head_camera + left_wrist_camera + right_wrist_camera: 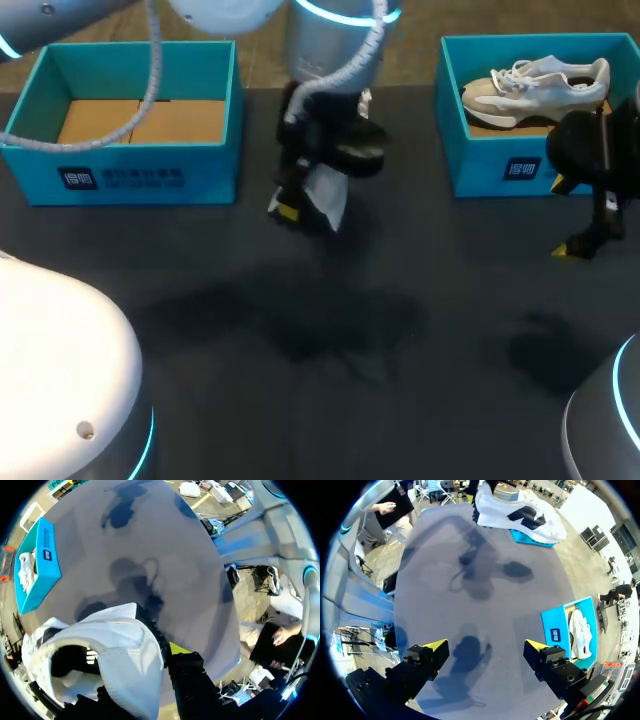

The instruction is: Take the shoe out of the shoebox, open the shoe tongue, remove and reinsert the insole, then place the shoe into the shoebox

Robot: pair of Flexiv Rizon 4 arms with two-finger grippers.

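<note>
Head view first: the shoe point(325, 195) is a white trainer with black parts. It's hanging roughly level over the far middle of the tabletop point(350, 420), out of either box. The left gripper point(300, 208) has it pinched, with the arm dropping straight down from the far edge. The right gripper point(562, 218) hovers by the right edge, in front of the right shoebox point(500, 165), which has a second shoe point(535, 82) sitting upright in it. The left shoebox point(130, 165), at the far left corner, shows only its cardboard floor.

Left wrist view: the shoe point(100, 665) fills the space at the fingers, with white mesh and a dark padded opening. One yellow tip point(177, 649) presses its side, and the other is hidden behind the shoe.

Right wrist view: the fingers are spread wide with nothing between them, just bare tabletop underneath. The held shoe point(520, 512) hangs well ahead, off the surface.
</note>
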